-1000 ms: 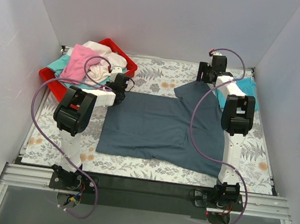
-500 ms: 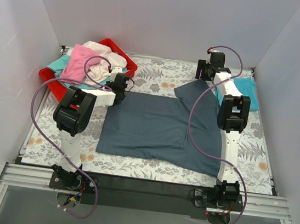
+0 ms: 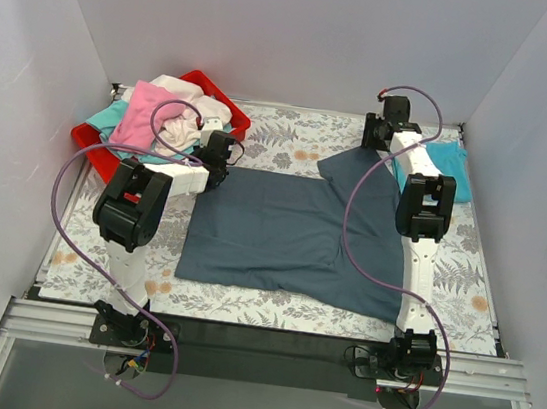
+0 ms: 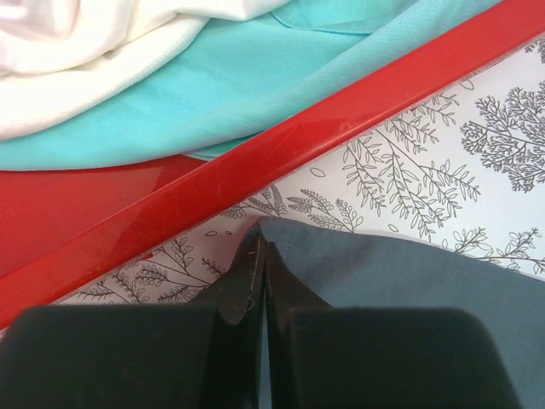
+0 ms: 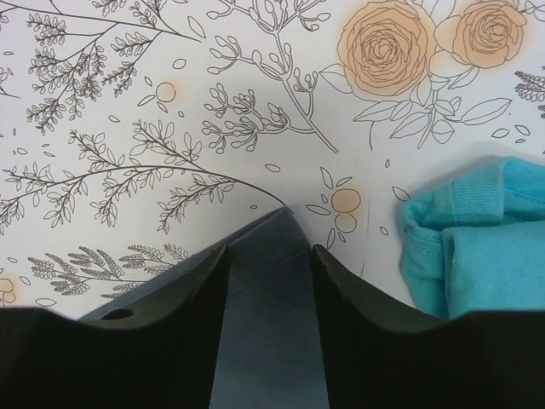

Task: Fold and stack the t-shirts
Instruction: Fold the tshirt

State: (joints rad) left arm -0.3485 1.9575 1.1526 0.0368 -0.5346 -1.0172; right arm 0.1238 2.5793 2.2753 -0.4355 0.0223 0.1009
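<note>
The large slate grey-blue t-shirt lies spread flat on the floral cover. My left gripper is shut on its far left corner, right beside the red tray; in the left wrist view the jaws pinch the hem of the slate shirt. My right gripper sits at the shirt's far right corner. In the right wrist view its jaws stand apart, and the slate cloth lies flat between them. A folded turquoise t-shirt rests just to the right.
The red tray at the back left holds a heap of pink, cream-white and teal shirts. White walls close in the table on three sides.
The right gripper's jaws have narrowed around the shirt's far right corner, and that arm shifted slightly. The left gripper keeps its pinch on the far left corner.
</note>
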